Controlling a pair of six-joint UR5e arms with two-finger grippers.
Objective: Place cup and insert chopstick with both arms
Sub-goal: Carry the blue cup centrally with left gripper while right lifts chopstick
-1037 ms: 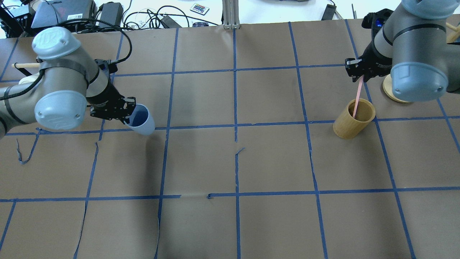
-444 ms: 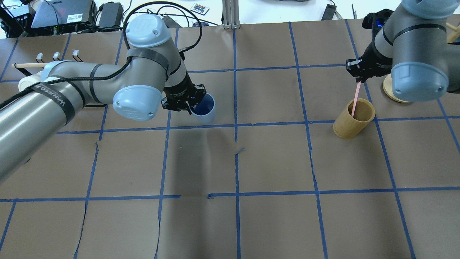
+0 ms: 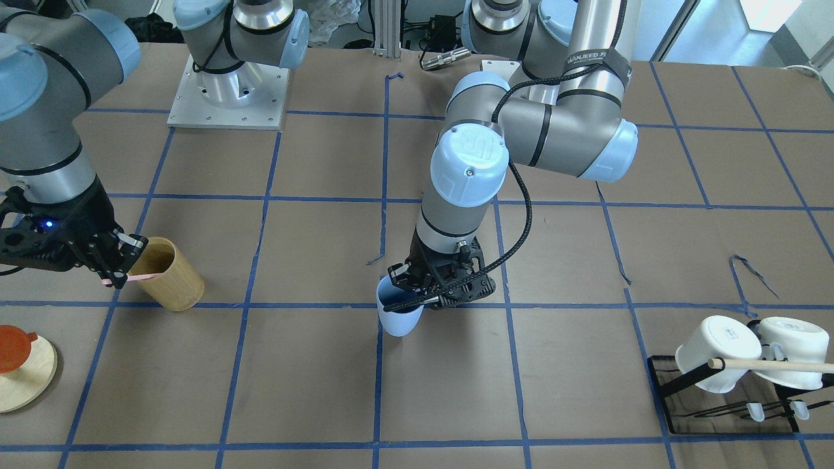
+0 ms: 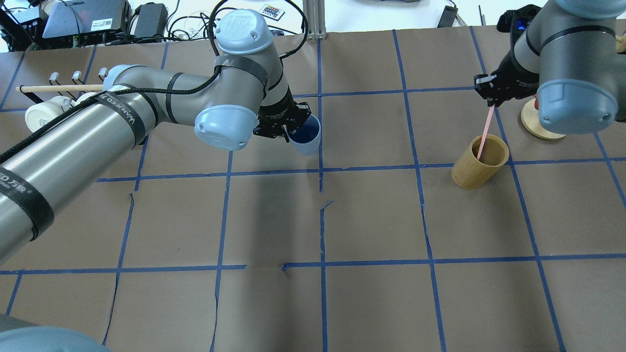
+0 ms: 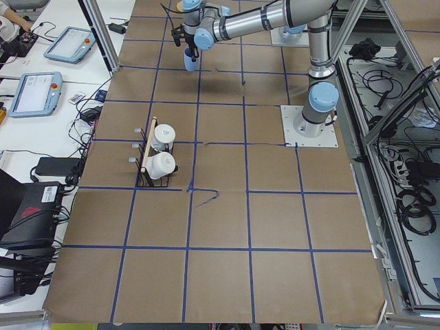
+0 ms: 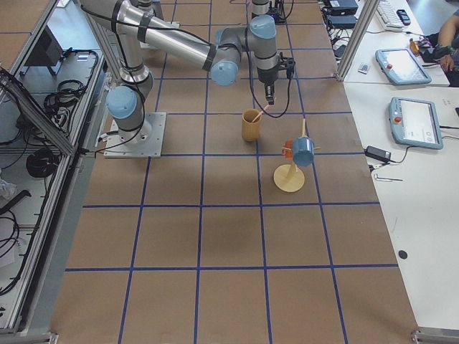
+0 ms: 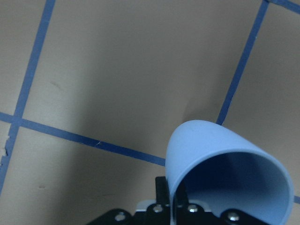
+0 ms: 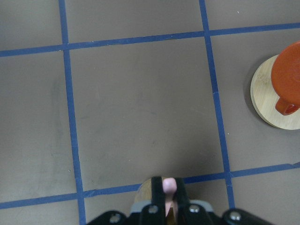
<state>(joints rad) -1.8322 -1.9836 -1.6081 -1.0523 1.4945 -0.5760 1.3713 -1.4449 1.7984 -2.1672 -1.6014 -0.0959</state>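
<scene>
Cup (image 4: 307,138), upper centre of the overhead view, hangs tilted above the paper, its rim pinched by the left gripper (image 4: 282,126), ready for placing. Chopstick (image 4: 485,131), upper right, is clamped at its top by the right gripper (image 4: 491,96), lower end inside the bamboo cylinder (image 4: 475,171), likely for lifting out.

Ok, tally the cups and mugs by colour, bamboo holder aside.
Light blue: 1, the cup in the left gripper
White: 2, the white mugs on the rack
Red: 1, the red mug on the wooden stand
Blue: 1, the blue mug on that stand
Total: 5
</scene>
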